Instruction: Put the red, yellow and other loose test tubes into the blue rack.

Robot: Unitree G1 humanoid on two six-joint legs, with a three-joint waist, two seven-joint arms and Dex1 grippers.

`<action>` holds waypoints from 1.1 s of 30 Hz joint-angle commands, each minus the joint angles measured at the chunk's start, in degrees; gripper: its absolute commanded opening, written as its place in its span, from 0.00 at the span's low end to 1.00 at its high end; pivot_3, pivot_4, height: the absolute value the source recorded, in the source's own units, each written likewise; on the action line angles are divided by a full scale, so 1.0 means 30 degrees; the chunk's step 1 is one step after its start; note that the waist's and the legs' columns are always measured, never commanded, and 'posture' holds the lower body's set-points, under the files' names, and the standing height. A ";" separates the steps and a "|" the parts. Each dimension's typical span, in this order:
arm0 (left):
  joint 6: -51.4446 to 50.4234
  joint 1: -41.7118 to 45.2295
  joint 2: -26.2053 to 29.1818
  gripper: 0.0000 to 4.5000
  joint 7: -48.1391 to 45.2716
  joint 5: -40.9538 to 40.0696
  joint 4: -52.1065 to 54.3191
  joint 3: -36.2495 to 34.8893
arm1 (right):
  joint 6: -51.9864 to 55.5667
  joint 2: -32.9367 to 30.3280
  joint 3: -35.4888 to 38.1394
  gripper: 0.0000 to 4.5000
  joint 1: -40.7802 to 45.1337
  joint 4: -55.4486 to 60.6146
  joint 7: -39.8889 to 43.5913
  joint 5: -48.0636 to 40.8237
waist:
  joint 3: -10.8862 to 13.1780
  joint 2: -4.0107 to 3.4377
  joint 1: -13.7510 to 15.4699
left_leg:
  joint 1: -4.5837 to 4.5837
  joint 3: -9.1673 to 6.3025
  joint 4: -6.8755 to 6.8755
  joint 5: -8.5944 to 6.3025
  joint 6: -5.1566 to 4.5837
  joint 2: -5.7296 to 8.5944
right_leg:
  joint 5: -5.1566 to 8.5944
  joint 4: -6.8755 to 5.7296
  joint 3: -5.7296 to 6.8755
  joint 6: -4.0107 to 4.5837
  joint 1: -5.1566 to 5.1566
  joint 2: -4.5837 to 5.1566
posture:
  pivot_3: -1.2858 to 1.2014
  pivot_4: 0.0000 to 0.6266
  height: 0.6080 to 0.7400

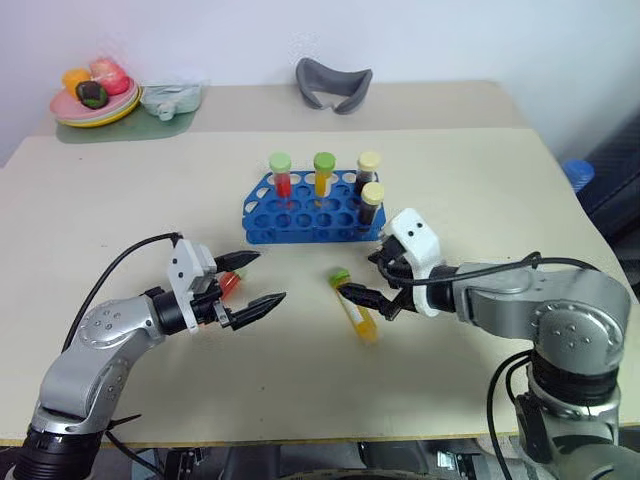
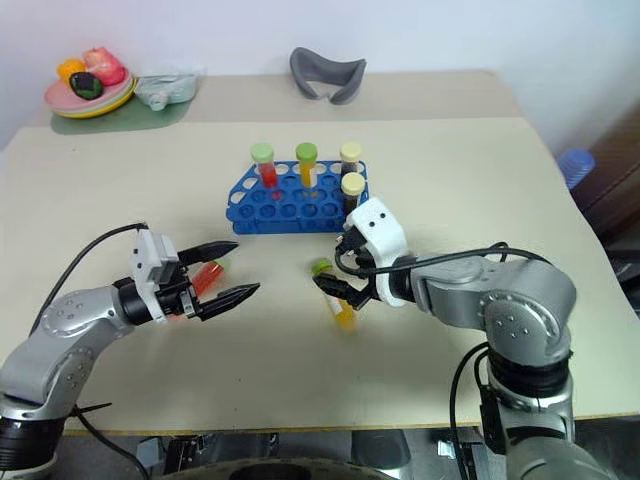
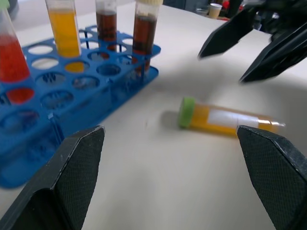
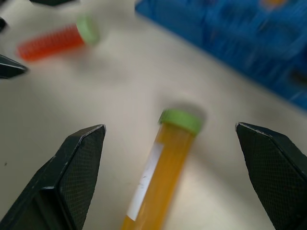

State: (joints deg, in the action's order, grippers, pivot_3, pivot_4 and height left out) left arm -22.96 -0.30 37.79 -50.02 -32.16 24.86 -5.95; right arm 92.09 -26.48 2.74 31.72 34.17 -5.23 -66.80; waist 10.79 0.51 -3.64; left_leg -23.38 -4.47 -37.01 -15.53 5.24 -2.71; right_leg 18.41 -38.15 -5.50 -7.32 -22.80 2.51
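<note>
1. The right gripper (image 1: 378,281) hangs with its 2 black, textured, pointed fingers spread wide, holding nothing.
2. Between them on the table (image 1: 120,200) lies a yellow test tube (image 4: 156,175) – a clear cylinder with a green cap and white label.
3. The left gripper (image 1: 252,282) is also spread wide and holding nothing; a red test tube (image 2: 205,277) lies just behind it.
4. Beyond stands the blue rack (image 1: 300,212) – a perforated plastic grid holding 4 upright tubes.

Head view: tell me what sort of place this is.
Probably a makeshift lab-practice table in an ordinary room: a blue rack of capped tubes, a loose yellow tube, plus a plate of toy food.
</note>
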 commanded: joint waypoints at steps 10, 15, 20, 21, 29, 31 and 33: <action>0.1584 -0.0821 0.0424 1.00 -0.1332 0.0774 0.0273 0.0015 | -0.2889 -0.1255 -0.4721 0.98 0.1901 -0.4884 -1.4183 -1.0765 | 0.0003 -0.0004 -0.0130 | 0.0002 0.0001 0.0002 -0.0003 -0.0007 -0.0007 | 0.0000 -0.0020 -0.0004 0.0000 -0.0016 -0.0012 | 0.52 0.24 1.00; 0.1740 -0.1124 0.0359 1.00 -0.1429 0.0757 0.0493 -0.0034 | -0.6606 -0.3395 -0.8167 0.98 0.3162 -0.5728 -1.8262 -1.5177 | 0.0002 -0.0004 -0.0147 | 0.0001 -0.0001 -0.0001 -0.0004 -0.0009 -0.0009 | 0.0000 -0.0019 -0.0003 0.0000 -0.0019 -0.0015 | 0.52 0.24 1.00; 0.1946 -0.1397 0.0325 1.00 -0.1444 0.0747 0.0584 -0.0074 | -0.8015 -0.3991 -0.9595 0.98 0.3740 -0.6071 -1.9041 -1.5399 | 0.0003 -0.0004 -0.0120 | -0.0003 -0.0002 0.0000 -0.0006 -0.0011 -0.0010 | 0.0000 -0.0017 -0.0004 0.0001 -0.0020 -0.0016 | 0.52 0.24 1.00; 0.1986 -0.1440 0.0325 1.00 -0.1460 0.0739 0.0592 -0.0080 | -0.8164 -0.4053 -0.9744 0.98 0.3764 -0.6115 -1.9113 -1.5399 | 0.0003 -0.0004 -0.0121 | -0.0002 -0.0002 -0.0001 -0.0006 -0.0011 -0.0010 | 0.0000 -0.0016 -0.0004 0.0001 -0.0020 -0.0016 | 0.52 0.24 1.00; 0.2197 -0.1613 0.0321 1.00 -0.1504 0.0798 0.0623 -0.0035 | -0.8806 -0.4276 -1.0388 0.98 0.4174 -0.6676 -1.9676 -1.5398 | 0.0003 -0.0004 -0.0111 | -0.0003 -0.0002 0.0000 -0.0006 -0.0011 -0.0010 | 0.0002 -0.0017 -0.0004 0.0003 -0.0021 -0.0017 | 0.52 0.24 1.00; 0.2218 -0.1639 0.0328 1.00 -0.1510 0.0775 0.0623 -0.0052 | -0.8863 -0.4279 -1.0456 0.80 0.4228 -0.6669 -1.9674 -1.5398 | 0.0003 -0.0004 -0.0110 | -0.0003 -0.0002 0.0000 -0.0006 -0.0011 -0.0010 | 0.0002 -0.0016 -0.0004 0.0003 -0.0021 -0.0016 | 0.52 0.24 1.00; 0.2254 -0.1669 0.0330 1.00 -0.1512 0.0779 0.0613 -0.0046 | -0.8863 -0.4305 -1.0522 0.59 0.4313 -0.6667 -1.9657 -1.5398 | 0.0003 -0.0004 -0.0111 | -0.0004 -0.0002 0.0000 -0.0006 -0.0011 -0.0010 | 0.0002 -0.0015 -0.0005 0.0003 -0.0022 -0.0017 | 0.52 0.24 1.00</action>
State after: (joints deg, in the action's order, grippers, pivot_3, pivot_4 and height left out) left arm -17.11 -4.90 38.52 -54.52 -29.65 24.86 -5.37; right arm 65.81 -38.99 -28.65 43.55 13.46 -63.97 -112.64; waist 10.80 0.50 -3.97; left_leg -23.39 -4.47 -37.01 -15.55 5.20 -2.74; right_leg 18.42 -38.20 -5.52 -7.31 -22.87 2.46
